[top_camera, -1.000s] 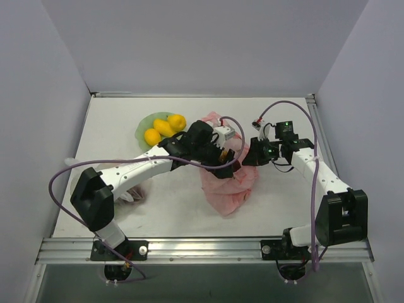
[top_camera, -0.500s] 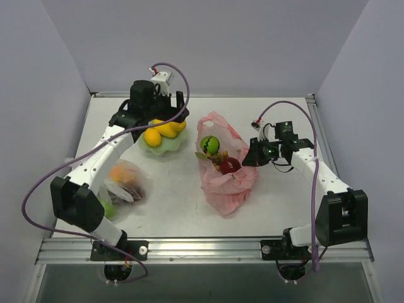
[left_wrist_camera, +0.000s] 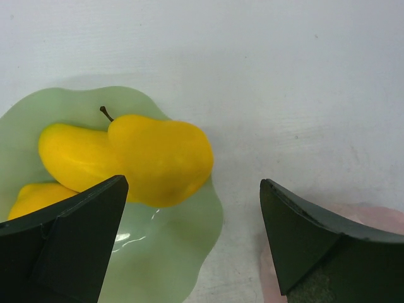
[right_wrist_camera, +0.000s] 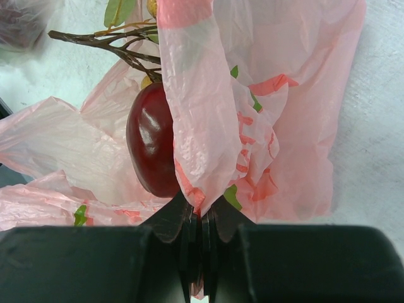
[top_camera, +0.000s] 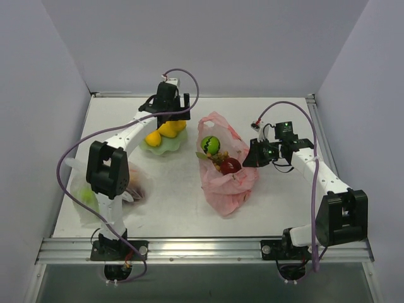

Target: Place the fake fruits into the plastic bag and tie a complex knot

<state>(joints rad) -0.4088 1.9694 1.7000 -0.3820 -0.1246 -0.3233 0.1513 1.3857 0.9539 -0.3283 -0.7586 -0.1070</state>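
Close view from the wrist: the right gripper [right_wrist_camera: 201,222], two black fingers rising from the bottom edge, is pinched tight on a hanging fold of the thin pink plastic bag [right_wrist_camera: 205,120], whose crinkled film carries darker red-pink printed marks. Just left of that fold a glossy dark red apple [right_wrist_camera: 150,142] sits in the bag, partly covered by the plastic, and above it a brown branching stem [right_wrist_camera: 117,43] reaches in from the left with a green leaf [right_wrist_camera: 120,9] at the top edge (whatever fruit it belongs to is out of sight). Pale white table [right_wrist_camera: 379,158] shows along the right side.
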